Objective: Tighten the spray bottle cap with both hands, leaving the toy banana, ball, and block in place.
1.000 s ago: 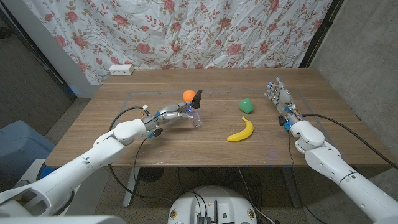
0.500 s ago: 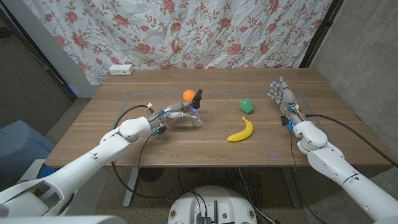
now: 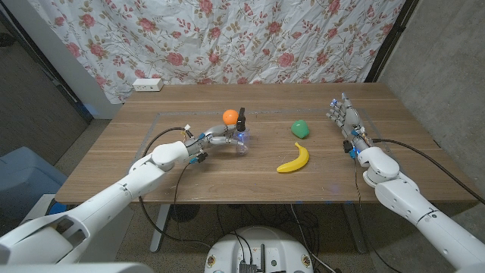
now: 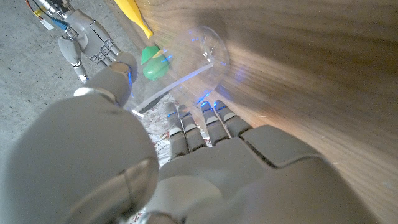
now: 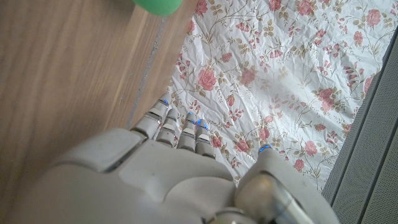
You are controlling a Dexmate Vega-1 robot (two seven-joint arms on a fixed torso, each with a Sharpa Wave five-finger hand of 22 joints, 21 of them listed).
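Spray bottle (image 3: 241, 139): clear-bodied with a black cap (image 3: 242, 119), it stands upright on the wooden table (image 3: 121, 159), a little left of the table's middle and about midway between the far and front edges. In the left wrist view its transparent body (image 4: 199, 53) shows just beyond the fingertips, lit with blue glints. The left hand (image 3: 221, 139) reaches in from the left and holds its fingers (image 3: 229, 140) open by the bottle's lower body, so the hand is not clamped on the bottle; the cap rises free above the fingers.

Just behind the bottle, close to the cap's left side, sits the orange ball (image 3: 229, 116). To the right of the bottle, well apart from it, lies the green block (image 3: 301, 128), and nearer the front edge from that the yellow toy banana (image 3: 294, 159) rests on the wood, curving up to the right. The block and the tip of the banana also show in the left wrist view beyond the bottle (image 4: 153, 57).

The right hand (image 3: 342, 118) stands far off near the table's right edge, fingers extended and apart, holding nothing. From the right wrist view, its fingers (image 5: 177, 130) point towards a floral curtain (image 3: 250, 38) that hangs behind the table. A white power strip (image 3: 148, 84) lies on the far left corner by the curtain.
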